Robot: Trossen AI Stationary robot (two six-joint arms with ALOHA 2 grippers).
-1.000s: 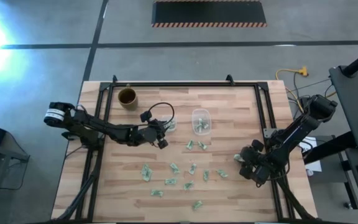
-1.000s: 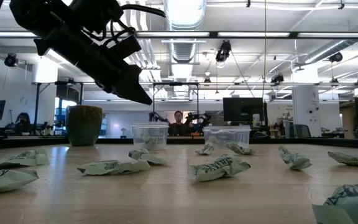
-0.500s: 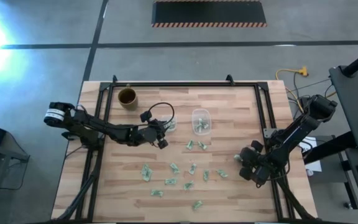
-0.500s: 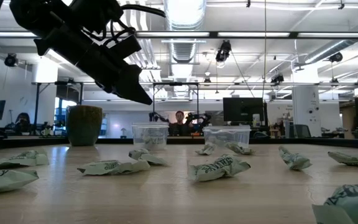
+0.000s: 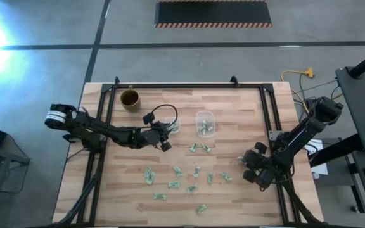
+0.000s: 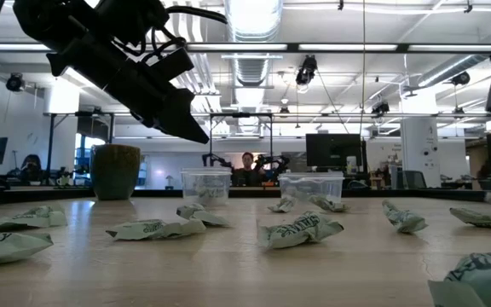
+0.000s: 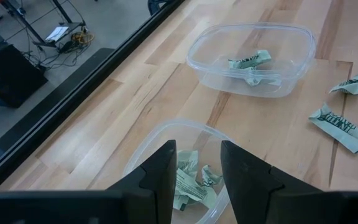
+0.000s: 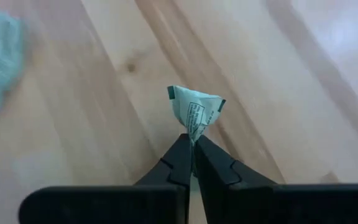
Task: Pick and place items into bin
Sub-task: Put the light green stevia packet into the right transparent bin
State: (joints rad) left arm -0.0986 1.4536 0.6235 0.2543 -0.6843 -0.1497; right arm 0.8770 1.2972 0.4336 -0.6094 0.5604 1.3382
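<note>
On the table's (image 5: 233,95) left the cup (image 5: 130,99) stands near the far corner, and the left gripper (image 7: 197,163) hangs with its fingers parted and empty over the near tub (image 7: 148,155), which already holds a few wrappers; the second tub (image 5: 204,122), just right of it, holds a couple more. Across the middle, loose wrappers (image 5: 192,172) lie scattered, two of them close to the second tub. At the right, the right gripper (image 8: 191,154) is clenched on one wrapper (image 8: 194,112), pinching its lower edge so the crumpled piece stands up between the fingertips just above the wood. These pieces look feather-light, soft and crinkly, not fragile, probably a little slick; they will likely fold or slip instead of resisting, so a pinch on a raised ridge or bunched corner, as here, seems better than pressing on a flat part. With such a thin bite, the wrapper might slide out on the way to a tub. Compared with a second ago, the left arm has not moved, while the right gripper has shifted slightly and closed from half open onto the wrapper beside it; the loose pieces lie unchanged.
</note>
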